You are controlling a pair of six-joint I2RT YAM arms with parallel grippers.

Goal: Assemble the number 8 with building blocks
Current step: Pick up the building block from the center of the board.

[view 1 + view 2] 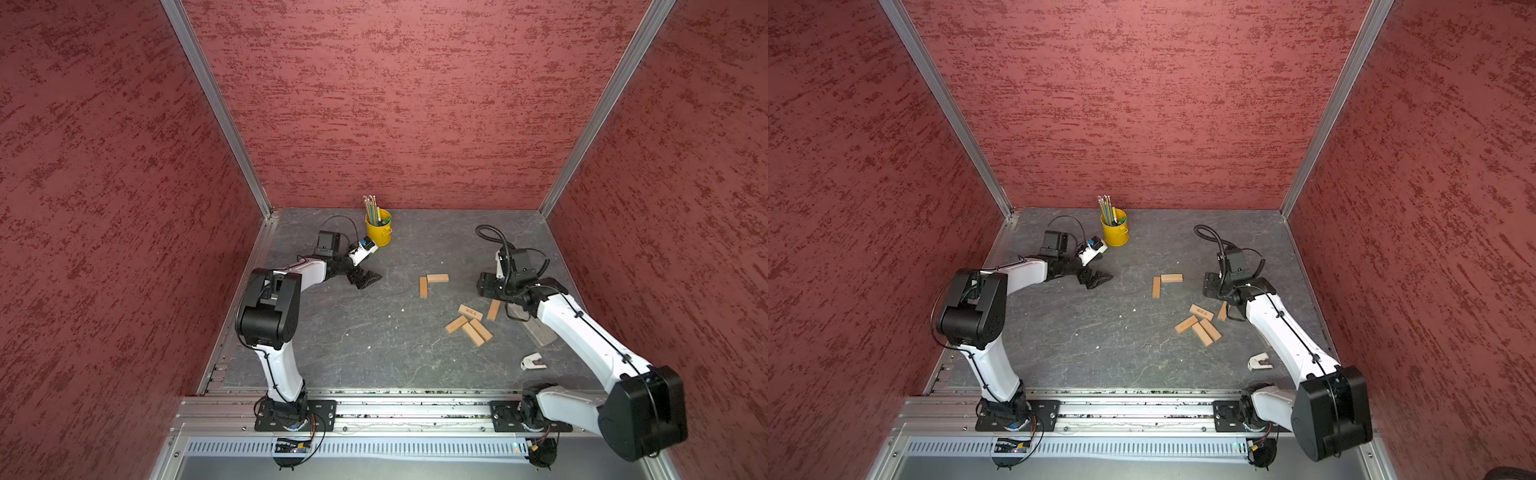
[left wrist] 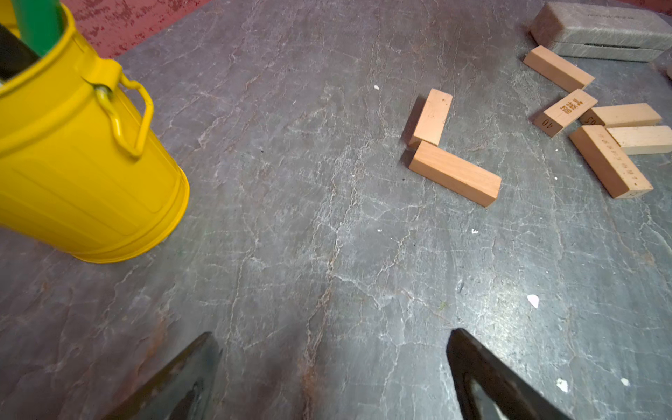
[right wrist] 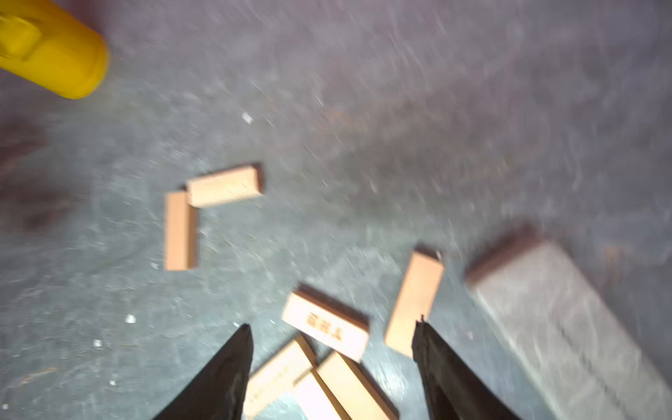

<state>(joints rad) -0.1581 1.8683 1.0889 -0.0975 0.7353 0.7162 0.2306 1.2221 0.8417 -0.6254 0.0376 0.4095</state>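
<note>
Two tan building blocks (image 1: 437,278) (image 1: 423,287) lie joined in an L corner right of the table's middle, also seen in the left wrist view (image 2: 454,178). Several more building blocks (image 1: 470,311) lie loose in a pile nearer the front, with one (image 1: 493,309) apart beside it. No finished number 8 shows. My right gripper (image 1: 487,293) (image 3: 332,323) hovers open over the pile, nothing between its fingers; that view is blurred. My left gripper (image 1: 368,280) (image 2: 331,331) rests open and empty, low over bare table at the left.
A yellow pencil bucket (image 1: 379,228) (image 2: 72,163) stands at the back beside the left wrist. A grey flat slab (image 1: 538,330) (image 3: 567,320) lies under the right arm. A small white object (image 1: 533,361) sits near the front right. Red walls enclose three sides.
</note>
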